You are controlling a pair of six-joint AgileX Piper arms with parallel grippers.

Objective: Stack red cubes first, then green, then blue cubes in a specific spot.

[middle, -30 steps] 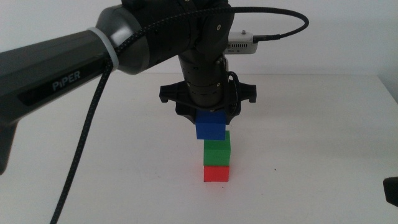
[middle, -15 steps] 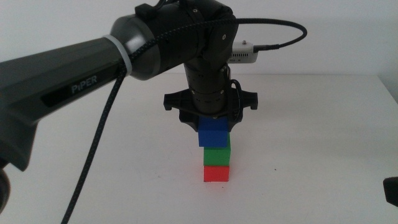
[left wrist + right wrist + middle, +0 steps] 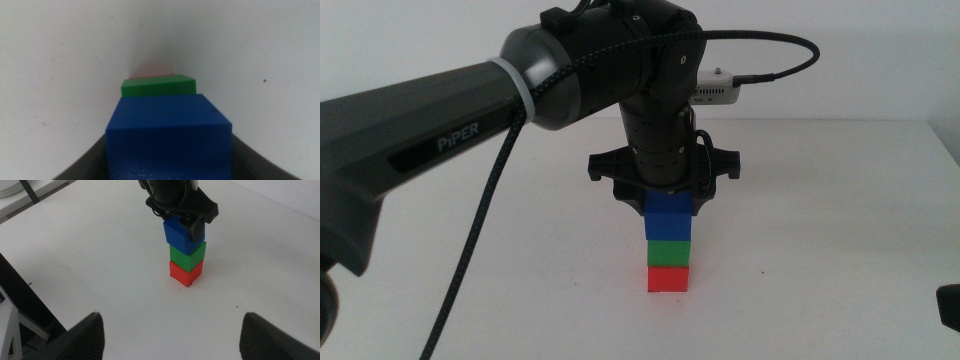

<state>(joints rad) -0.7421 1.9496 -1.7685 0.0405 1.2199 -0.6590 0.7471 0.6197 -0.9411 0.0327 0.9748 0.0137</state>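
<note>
Tabletop (image 3: 840,230): plain white, matte.
Stack: small matte red cube (image 3: 668,278) at the bottom, matching green cube (image 3: 669,252) on it — deep-blue cube (image 3: 669,215) on top.
Left end effector (image 3: 667,200): pinching the blue cube.
Right end effector (image 3: 172,330): jaws spread, well apart from the stack.

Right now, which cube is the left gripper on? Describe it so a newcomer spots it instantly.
Find the white table and the lone three-cube tower near its middle. The blue cube tops it, clamped by the left gripper, above the green cube and red cube. The right gripper waits open nearby.
</note>
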